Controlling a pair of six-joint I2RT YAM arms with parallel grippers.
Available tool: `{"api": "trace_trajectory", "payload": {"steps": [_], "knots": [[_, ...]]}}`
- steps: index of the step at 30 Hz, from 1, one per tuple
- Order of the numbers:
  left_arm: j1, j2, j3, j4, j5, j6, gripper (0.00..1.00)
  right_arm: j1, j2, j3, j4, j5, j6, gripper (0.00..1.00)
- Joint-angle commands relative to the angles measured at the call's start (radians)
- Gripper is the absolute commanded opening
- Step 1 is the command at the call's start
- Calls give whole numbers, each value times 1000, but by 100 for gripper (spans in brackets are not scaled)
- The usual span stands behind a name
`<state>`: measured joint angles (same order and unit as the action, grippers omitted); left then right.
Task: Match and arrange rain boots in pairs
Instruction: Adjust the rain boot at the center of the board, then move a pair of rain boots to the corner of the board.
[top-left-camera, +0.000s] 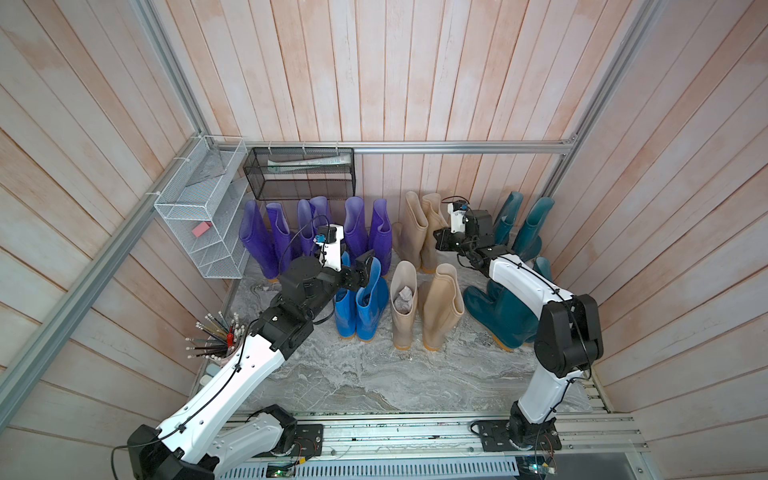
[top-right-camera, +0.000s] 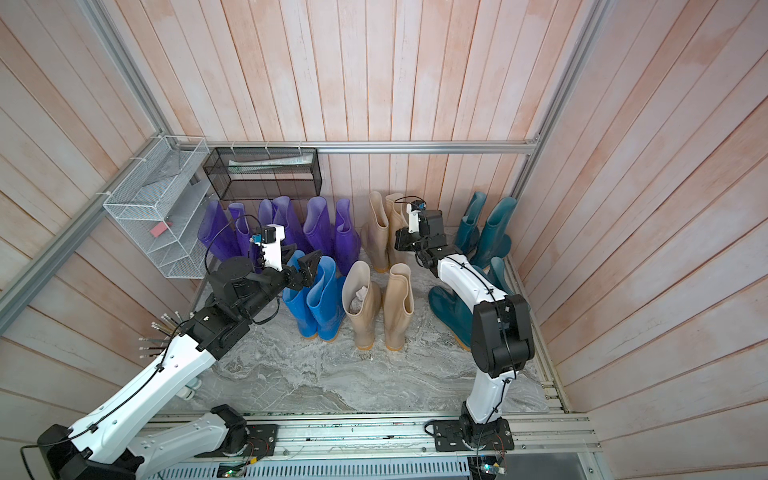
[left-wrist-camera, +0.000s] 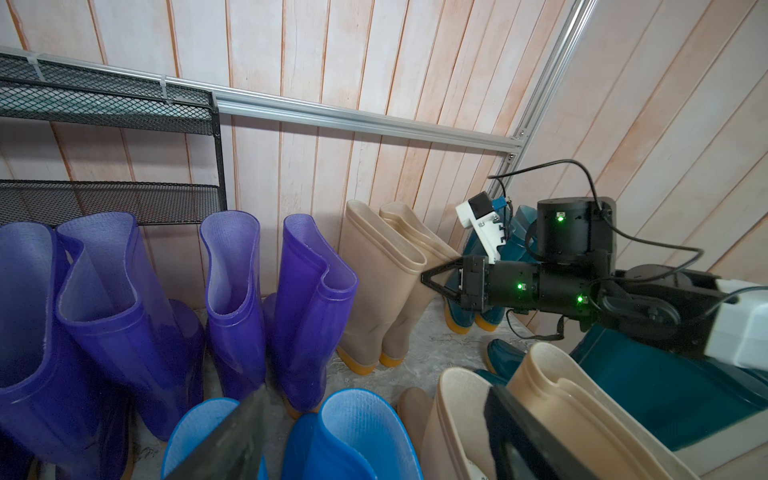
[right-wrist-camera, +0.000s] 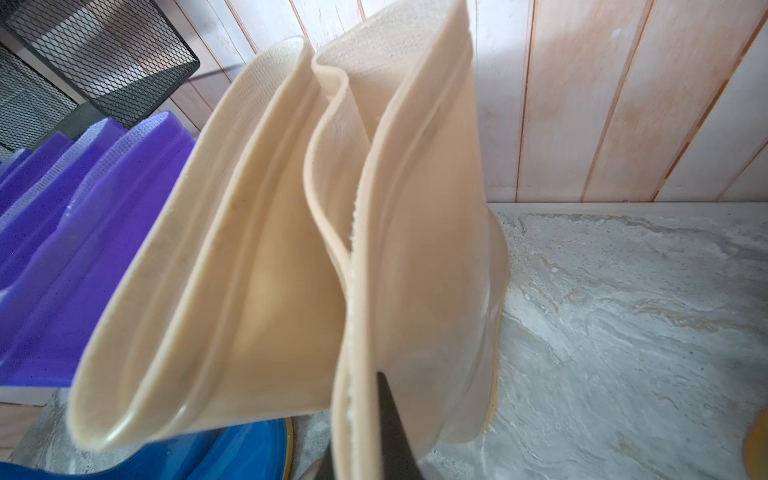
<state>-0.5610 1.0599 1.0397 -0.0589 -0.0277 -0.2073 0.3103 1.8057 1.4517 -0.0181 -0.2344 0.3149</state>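
A white wire basket (top-left-camera: 199, 216) on the left wall held a pink block (top-left-camera: 202, 229); crumpled paper (top-left-camera: 405, 300) sat inside one near beige boot (top-left-camera: 402, 328). The rain boots (top-left-camera: 511, 311) stood on the counter (top-left-camera: 374, 374), grouped by colour. The left tool (top-left-camera: 362, 268), jaws apart, hovered over the blue pair (top-left-camera: 361, 311). The right tool (left-wrist-camera: 428, 277), reaching far, was clamped on a far beige boot (left-wrist-camera: 399, 332) at its cuff

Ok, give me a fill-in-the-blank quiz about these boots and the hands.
The open left hand hangs over a ___ boot.
Crumpled paper sits inside one ___ boot.
The boots below the black mesh shelf are ___.
A ___ block lies in the white wire shelf.
Missing words: blue, beige, purple, pink.
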Motion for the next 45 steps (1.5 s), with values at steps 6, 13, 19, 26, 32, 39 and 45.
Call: {"api": "trace_trajectory", "payload": {"steps": [6,13,19,26,32,39,45], "knots": [[4,20,50,-1,65,26,87,7,-127,32,-67,170,-69,49],[4,97,98,34,91,70,88,-86,-220,57,-90,535,-157,73],[4,124,82,62,98,80,89,-229,-152,171,-164,591,-173,80],[6,91,34,83,107,81,90,-338,-57,296,-226,613,-210,83],[12,89,1,94,135,70,89,-431,14,353,-261,427,-143,87],[14,74,-27,102,123,82,90,-458,165,498,-368,339,-173,88],[13,69,-38,111,115,85,89,-468,172,492,-330,255,-161,87]]}}
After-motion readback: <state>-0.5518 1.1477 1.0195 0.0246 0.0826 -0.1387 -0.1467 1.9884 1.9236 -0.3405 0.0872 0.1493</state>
